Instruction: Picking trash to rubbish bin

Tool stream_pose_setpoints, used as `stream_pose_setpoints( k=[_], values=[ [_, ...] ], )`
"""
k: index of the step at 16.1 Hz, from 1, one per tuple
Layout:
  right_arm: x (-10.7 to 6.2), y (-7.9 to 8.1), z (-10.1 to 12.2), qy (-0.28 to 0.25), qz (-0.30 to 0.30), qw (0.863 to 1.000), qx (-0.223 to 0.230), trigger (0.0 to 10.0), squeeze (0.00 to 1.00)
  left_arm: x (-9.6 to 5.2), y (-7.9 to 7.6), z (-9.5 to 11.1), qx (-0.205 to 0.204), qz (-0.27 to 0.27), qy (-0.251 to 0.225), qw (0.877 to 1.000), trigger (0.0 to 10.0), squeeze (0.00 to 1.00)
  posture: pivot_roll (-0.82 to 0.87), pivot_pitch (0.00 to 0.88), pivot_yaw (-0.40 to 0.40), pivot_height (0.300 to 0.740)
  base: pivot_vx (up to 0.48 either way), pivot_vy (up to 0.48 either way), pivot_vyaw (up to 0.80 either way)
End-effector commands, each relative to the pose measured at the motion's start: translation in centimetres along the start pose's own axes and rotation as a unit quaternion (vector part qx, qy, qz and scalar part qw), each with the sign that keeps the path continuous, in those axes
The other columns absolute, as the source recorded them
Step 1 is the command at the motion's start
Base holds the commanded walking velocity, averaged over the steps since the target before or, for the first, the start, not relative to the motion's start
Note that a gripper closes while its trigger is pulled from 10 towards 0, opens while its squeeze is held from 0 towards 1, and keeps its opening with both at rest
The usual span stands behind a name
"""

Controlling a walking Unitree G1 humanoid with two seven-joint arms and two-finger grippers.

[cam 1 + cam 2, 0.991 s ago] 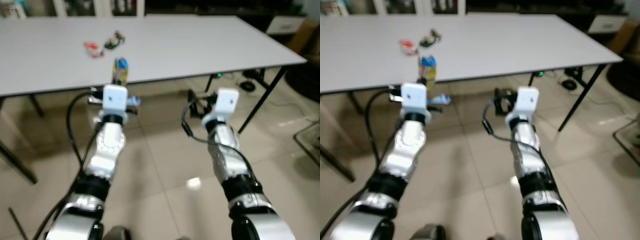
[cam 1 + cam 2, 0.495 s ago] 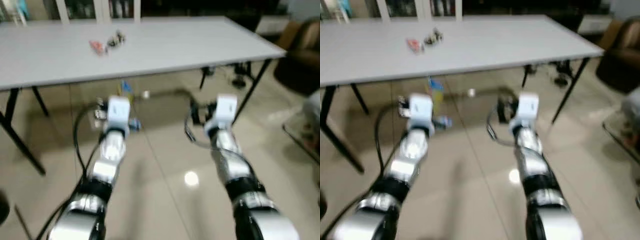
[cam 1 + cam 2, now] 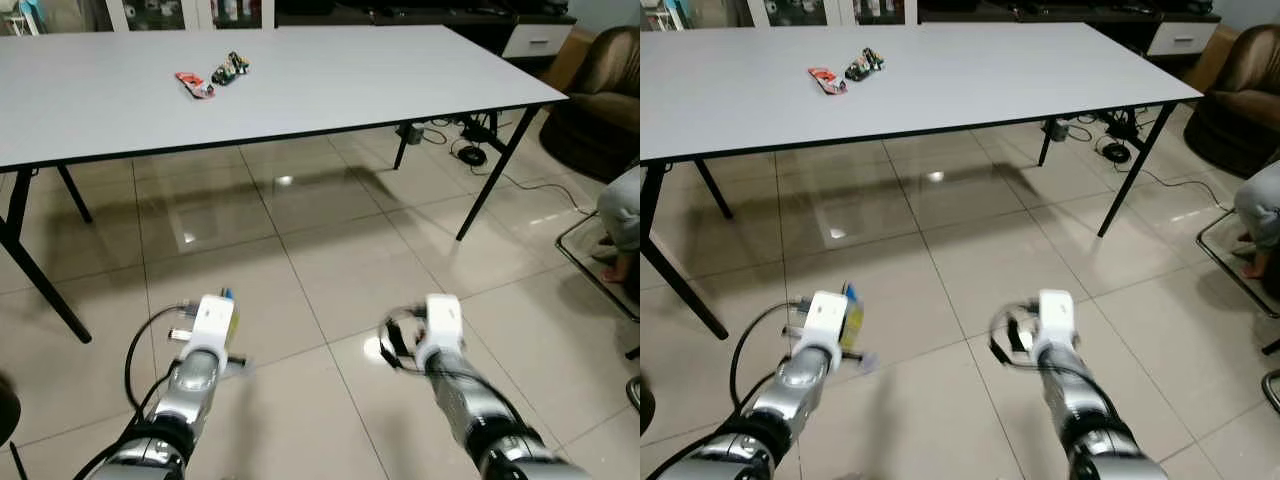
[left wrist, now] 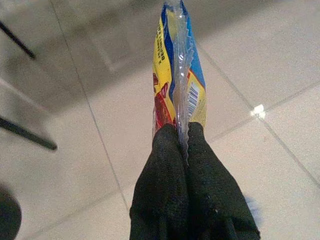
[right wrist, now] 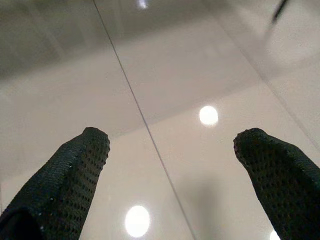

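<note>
- Left wrist view shows the left gripper (image 4: 182,132) with its two black fingers pinched tight on a flat wrapper (image 4: 176,75), yellow, blue and red with a barcode, held edge-on above the tiled floor (image 4: 260,55).
- From the head, that wrapper (image 3: 852,312) pokes up just past the left wrist, low over the tiles and well short of the table (image 3: 400,70).
- On the far left part of the tabletop lie two more bits of trash side by side: a red wrapper (image 3: 193,84) and a dark crumpled one (image 3: 228,69).
- Further right, the right gripper (image 5: 172,142) hangs over bare tiles, fingers spread wide with nothing between them.
- At the far right edge a person's foot (image 3: 612,272) rests on the floor near a brown armchair (image 3: 600,100).
</note>
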State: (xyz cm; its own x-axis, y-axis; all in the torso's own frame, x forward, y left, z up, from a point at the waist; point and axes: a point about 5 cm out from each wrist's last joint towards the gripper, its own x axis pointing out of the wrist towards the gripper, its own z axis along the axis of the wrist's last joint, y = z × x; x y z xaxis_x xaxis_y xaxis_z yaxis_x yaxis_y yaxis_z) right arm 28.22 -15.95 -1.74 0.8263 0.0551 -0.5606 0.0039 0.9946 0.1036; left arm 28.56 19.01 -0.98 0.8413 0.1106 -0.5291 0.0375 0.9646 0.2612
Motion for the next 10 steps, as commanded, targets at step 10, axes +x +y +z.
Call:
stream_pose_setpoints(
  k=[10],
  values=[
    [-4.3,-2.5,-10.8,0.191,-0.037,0.981,0.01,10.0,0.0,-3.9,-1.1,-10.3,-0.027,-0.004,0.178,0.984,10.0,0.0,-0.05,0.0,-0.098,0.74,0.0,0.0,0.0]
  ],
)
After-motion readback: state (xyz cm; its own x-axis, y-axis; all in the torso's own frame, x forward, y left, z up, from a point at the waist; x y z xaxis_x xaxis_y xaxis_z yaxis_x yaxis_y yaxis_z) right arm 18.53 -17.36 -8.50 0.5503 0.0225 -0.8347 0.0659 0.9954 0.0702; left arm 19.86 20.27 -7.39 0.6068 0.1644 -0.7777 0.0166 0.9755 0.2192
